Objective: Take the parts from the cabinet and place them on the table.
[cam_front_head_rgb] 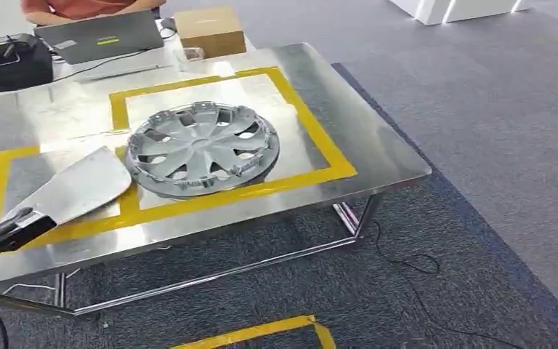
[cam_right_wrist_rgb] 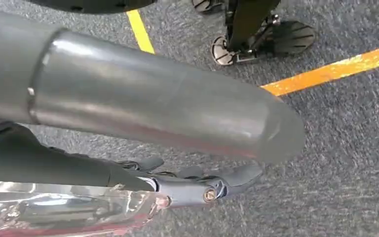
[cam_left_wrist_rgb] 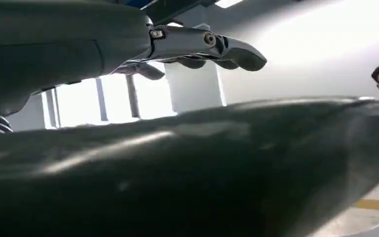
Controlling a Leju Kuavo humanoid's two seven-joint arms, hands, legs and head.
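Two parts are on view in the head picture: one flat silver panel and one grey wheel cover.

Nearest, at the lower left edge, the left hand is open beside the narrow end of the panel, dark fingers extended. In the left wrist view the same fingers extend above the hand's own broad dark thumb. The panel's long axis runs from lower left up toward the frame's centre, its wide rounded end lying on the steel table and crossing a strip of the yellow tape, just beside the wheel cover.

The wheel cover lies face down inside the taped rectangle, left of centre.

The right hand hangs over grey carpet, fingers lightly curled; a shiny, clear-looking thing lies beside it, but whether the hand holds it I cannot tell.

Farther back, upper left: one black case, one laptop, one cardboard box, and a person's arm at the top edge.
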